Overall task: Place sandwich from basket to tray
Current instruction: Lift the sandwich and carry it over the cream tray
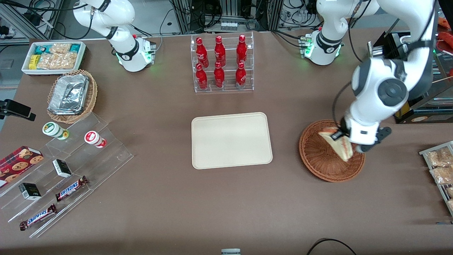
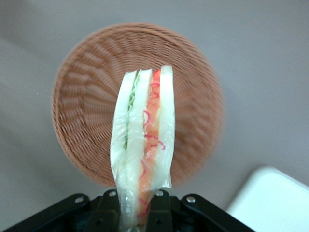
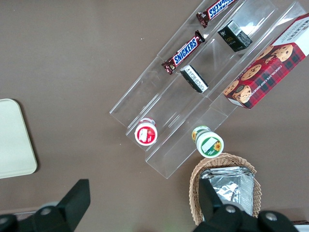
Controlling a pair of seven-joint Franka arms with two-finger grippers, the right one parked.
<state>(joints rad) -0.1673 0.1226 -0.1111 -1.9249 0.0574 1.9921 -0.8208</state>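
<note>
The sandwich (image 2: pixel 145 145), a wedge of pale bread with an orange-red filling stripe under clear wrap, is pinched at one end by the gripper (image 2: pixel 140 212) and held lifted above the basket (image 1: pixel 318 159). The basket is round, shallow and woven of reddish-brown wicker. The tray (image 1: pixel 231 140), flat, cream and round-cornered with a low rim, lies on the brown surface (image 1: pixel 212 205) beside the basket.

Front view: even bright overhead light, sharp focus, soft short shadows under cream rectangular plastic tray (image 1: pixel 231 140) and clear acrylic rack of red bottles (image 1: pixel 222 63). Glare on crumpled foil containers (image 1: pixel 68 93). Left wrist view: motion blur on reddish-brown round wicker basket (image 2: pixel 91 104); wrapped triangular sandwich (image 2: pixel 145 140) sharper, clamped in left gripper (image 2: pixel 137 212). Right wrist view: dimmer, crisp.
</note>
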